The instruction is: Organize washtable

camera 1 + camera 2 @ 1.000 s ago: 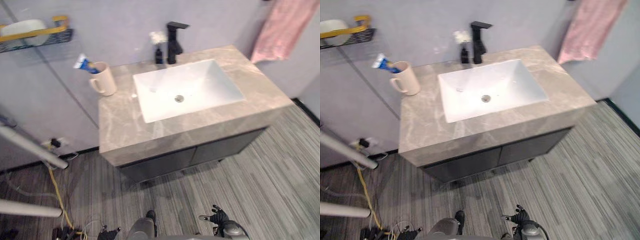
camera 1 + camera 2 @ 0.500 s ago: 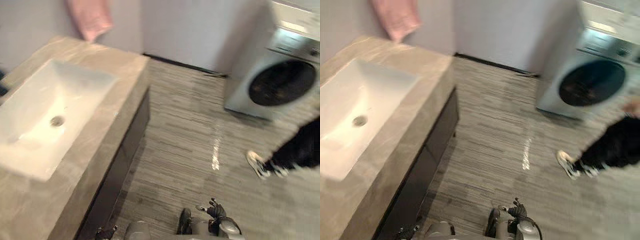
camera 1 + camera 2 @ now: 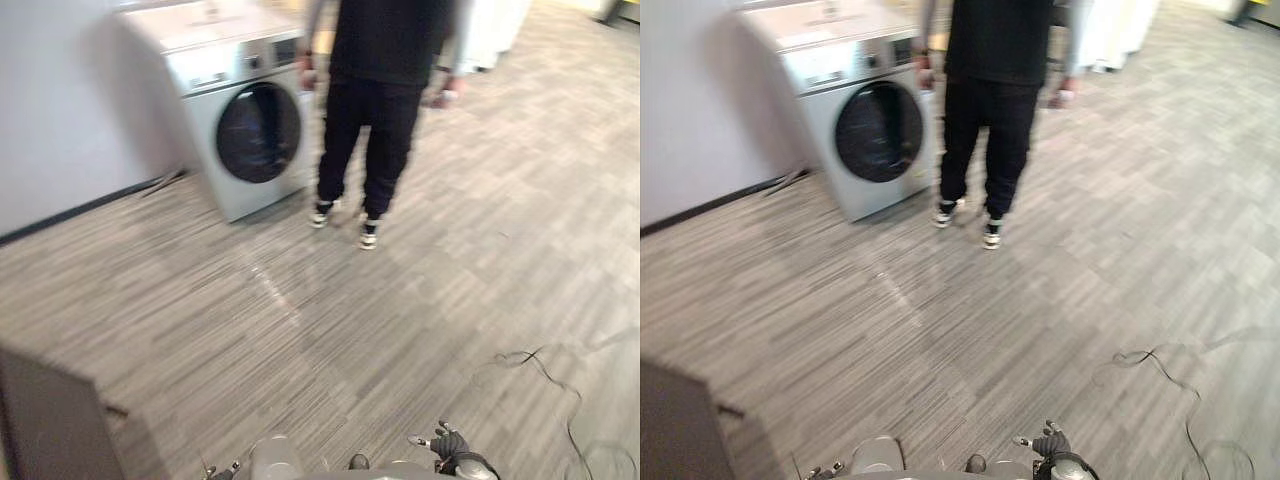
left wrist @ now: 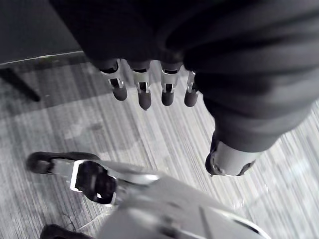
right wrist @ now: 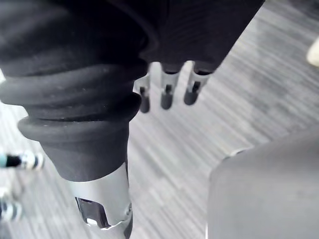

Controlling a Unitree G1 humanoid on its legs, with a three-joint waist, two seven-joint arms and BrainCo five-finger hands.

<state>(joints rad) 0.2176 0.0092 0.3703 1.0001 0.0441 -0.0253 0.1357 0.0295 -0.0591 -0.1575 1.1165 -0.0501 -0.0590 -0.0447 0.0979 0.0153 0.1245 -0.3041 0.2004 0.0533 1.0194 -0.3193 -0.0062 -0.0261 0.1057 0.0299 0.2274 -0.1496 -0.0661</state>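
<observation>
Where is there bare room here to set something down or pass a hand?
The floor lies bare between the washing machine, the person and the dark cabinet corner. It is tight only between the machine's door and the person's shoes. The left hand and right hand hang open, empty.

A washing machine (image 3: pixel 245 130) stands by the wall (image 3: pixel 70 110) at the far left of the floor (image 3: pixel 330 300), a person (image 3: pixel 385 100) just right of it. A cabinet corner (image 3: pixel 50 425) sits near left, well apart. The left hand (image 4: pixel 144 94) and right hand (image 5: pixel 167 94) hang above the floor
</observation>
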